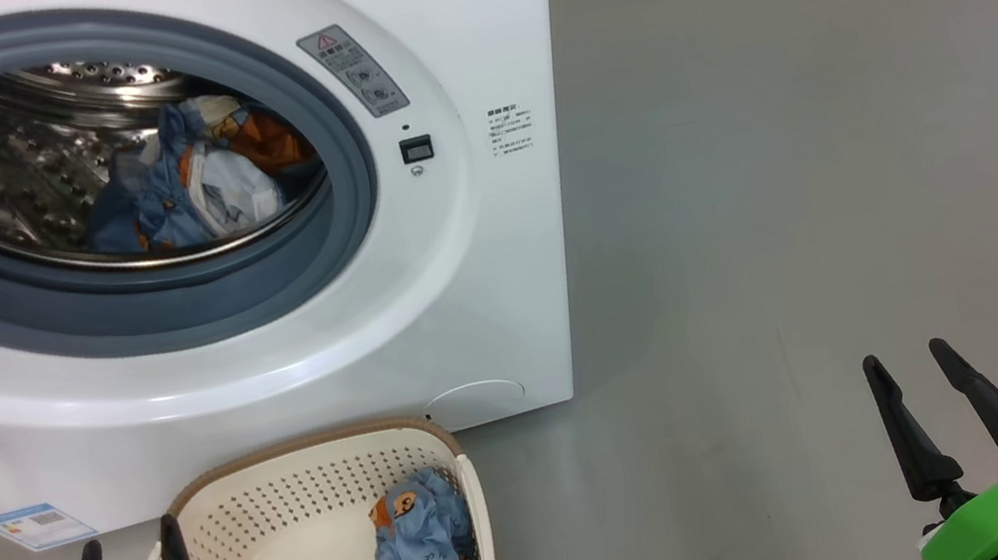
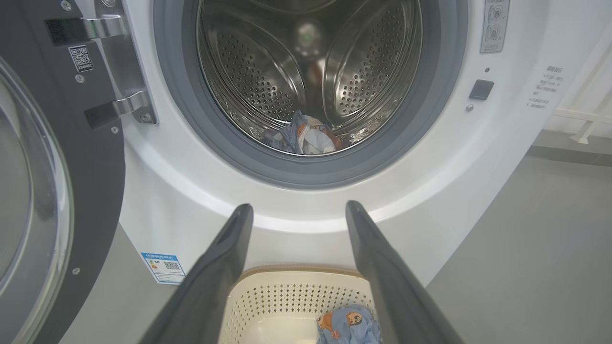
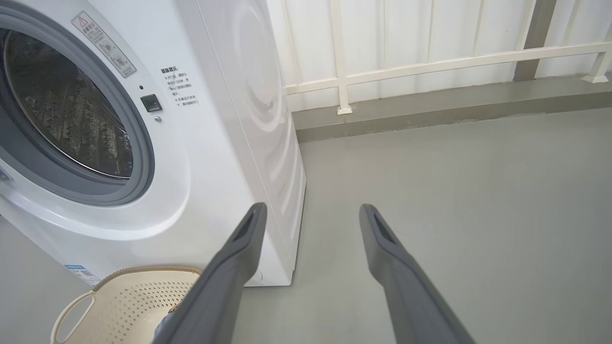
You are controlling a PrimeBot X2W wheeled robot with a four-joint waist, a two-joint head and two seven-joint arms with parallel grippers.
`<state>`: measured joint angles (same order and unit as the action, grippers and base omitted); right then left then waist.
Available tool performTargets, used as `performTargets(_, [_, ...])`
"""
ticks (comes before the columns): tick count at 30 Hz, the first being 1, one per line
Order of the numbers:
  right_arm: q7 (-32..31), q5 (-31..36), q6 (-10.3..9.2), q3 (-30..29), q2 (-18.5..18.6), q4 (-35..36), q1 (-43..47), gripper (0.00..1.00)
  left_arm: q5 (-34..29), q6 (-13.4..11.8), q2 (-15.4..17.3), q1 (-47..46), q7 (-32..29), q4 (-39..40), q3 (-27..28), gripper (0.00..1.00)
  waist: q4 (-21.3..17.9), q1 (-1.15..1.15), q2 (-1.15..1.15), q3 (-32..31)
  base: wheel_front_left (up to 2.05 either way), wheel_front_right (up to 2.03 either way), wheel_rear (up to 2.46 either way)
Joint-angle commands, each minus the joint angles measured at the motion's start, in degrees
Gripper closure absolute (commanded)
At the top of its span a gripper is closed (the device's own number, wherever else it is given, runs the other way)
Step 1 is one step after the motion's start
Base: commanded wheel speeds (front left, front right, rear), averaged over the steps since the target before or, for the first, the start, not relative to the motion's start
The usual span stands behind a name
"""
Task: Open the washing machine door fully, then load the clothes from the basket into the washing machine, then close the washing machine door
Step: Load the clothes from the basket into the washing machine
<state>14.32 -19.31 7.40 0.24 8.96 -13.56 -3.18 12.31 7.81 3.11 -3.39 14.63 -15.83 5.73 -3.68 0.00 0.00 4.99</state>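
Washing machine (image 1: 458,277) front & centre, white box on the grey floor (image 1: 787,120). Over on the robot's left the washing machine door (image 2: 91,191) hangs wide open, black rim & glass centre, metal hinge (image 2: 119,62) in plain sight. Steel drum (image 2: 363,71) exposed inside the grey rubber ring (image 1: 259,300).

Some clothes (image 1: 189,185) are in already: a blue, orange & cream heap at the bottom of the drum, towards its right side.

Down below, the basket (image 1: 295,517) sits on the floor right in front of the machine's base, under the opening. One garment (image 1: 424,556), blue w/ orange prints, lies crumpled against the basket's right wall.

The left gripper (image 1: 127,537) is at lower left, fingers spread wide w/ nothing btwn them. Its right finger shows against the basket's left rim, but contact can't be told.

The right gripper (image 1: 904,354) is at lower right, well apart from the basket over bare floor, also spread wide & empty.

A blue sticker (image 1: 38,526) is low on the machine's front left. A white railing (image 3: 430,67) runs along the bg in the right wrist view.
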Motion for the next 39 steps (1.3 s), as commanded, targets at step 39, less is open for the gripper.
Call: performTargets(39, [0.68, 1.28, 0.09, 1.08, -4.35, 4.54, -12.18, 0.0, 6.18, -0.32, 4.0, -16.27, 0.37, -14.44, -7.62, 0.0, -2.64, 0.0, 0.0, 24.51, 0.0, 0.0, 0.0])
